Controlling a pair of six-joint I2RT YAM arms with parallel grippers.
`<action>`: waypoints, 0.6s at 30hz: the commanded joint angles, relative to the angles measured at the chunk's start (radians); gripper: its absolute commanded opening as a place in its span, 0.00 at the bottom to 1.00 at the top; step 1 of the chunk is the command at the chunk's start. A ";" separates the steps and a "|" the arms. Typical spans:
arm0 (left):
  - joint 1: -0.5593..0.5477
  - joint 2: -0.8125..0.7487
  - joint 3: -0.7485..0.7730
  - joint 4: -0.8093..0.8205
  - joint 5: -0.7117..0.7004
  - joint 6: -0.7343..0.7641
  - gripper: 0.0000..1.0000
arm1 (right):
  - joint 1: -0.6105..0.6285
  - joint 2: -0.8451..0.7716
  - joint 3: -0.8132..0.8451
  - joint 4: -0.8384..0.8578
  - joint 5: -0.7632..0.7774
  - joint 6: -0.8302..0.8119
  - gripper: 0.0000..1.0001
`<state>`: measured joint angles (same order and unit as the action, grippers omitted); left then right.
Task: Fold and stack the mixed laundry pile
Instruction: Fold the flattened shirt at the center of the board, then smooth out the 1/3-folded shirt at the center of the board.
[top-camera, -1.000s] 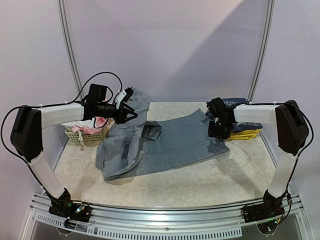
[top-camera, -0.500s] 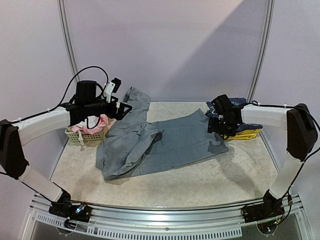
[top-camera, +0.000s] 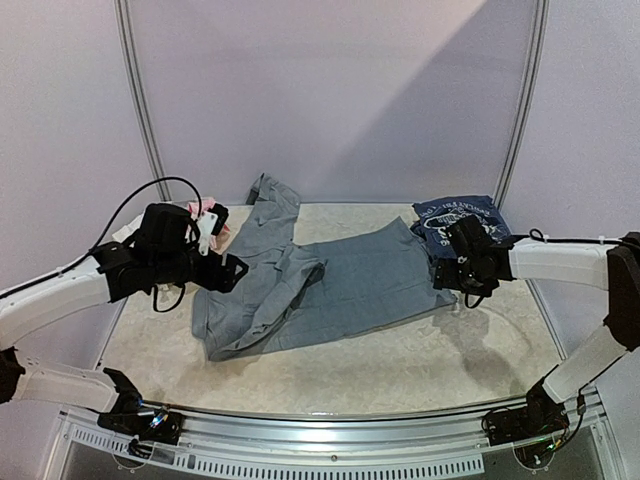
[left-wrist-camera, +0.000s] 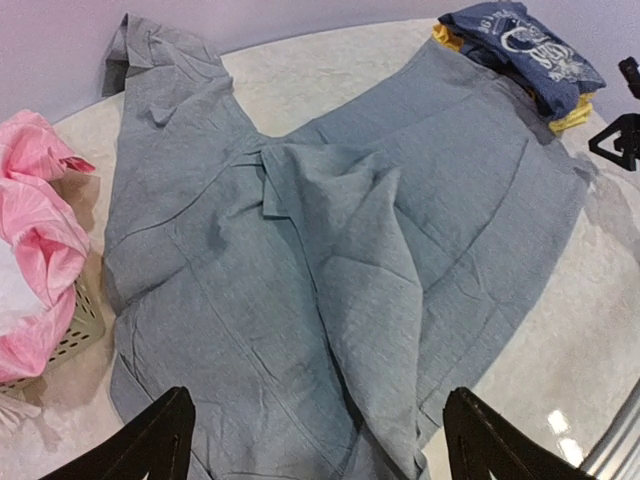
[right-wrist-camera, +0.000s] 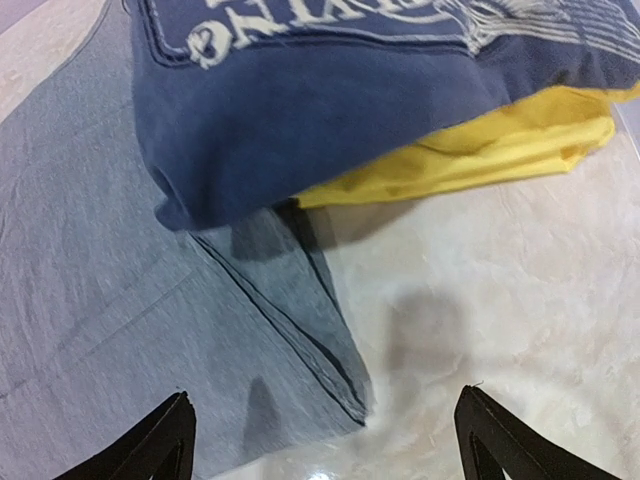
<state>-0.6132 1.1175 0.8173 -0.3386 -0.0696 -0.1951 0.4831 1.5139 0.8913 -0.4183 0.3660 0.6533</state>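
Observation:
The grey trousers (top-camera: 330, 290) lie spread across the middle of the table, one leg running to the back left and a fold of cloth bunched along the centre (left-wrist-camera: 330, 260). My left gripper (top-camera: 228, 270) hovers open over their left part (left-wrist-camera: 320, 430), with nothing between its fingers. My right gripper (top-camera: 455, 277) is open above the trousers' right corner (right-wrist-camera: 325, 425), also holding nothing. A folded navy printed tee (top-camera: 460, 215) rests on a yellow piece (right-wrist-camera: 500, 150) at the back right, overlapping the trousers' edge (right-wrist-camera: 130, 300). Pink pieces (left-wrist-camera: 35, 230) fill the basket.
A pale-green lattice basket (left-wrist-camera: 85, 325) stands at the left behind my left arm, mostly hidden in the top view. Curved white walls close in the back and sides. Bare marbled tabletop (top-camera: 400, 360) shows in front of the trousers and to their right (right-wrist-camera: 520, 300).
Both grippers have opened and let go of the trousers. The left arm has swung nearer, away from the basket. The right gripper has drawn back to the right, uncovering the tee.

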 joint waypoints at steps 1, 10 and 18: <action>-0.056 -0.084 -0.069 -0.087 0.014 -0.055 0.88 | -0.005 -0.094 -0.083 0.085 0.016 0.025 0.91; -0.066 0.066 -0.113 0.034 0.203 -0.129 0.85 | -0.005 -0.127 -0.134 0.102 -0.030 0.028 0.91; -0.090 0.266 -0.091 0.156 0.226 -0.118 0.80 | -0.006 -0.127 -0.161 0.124 -0.051 0.031 0.91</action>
<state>-0.6773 1.2945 0.7101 -0.2604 0.1295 -0.3126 0.4831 1.3922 0.7403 -0.3202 0.3359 0.6762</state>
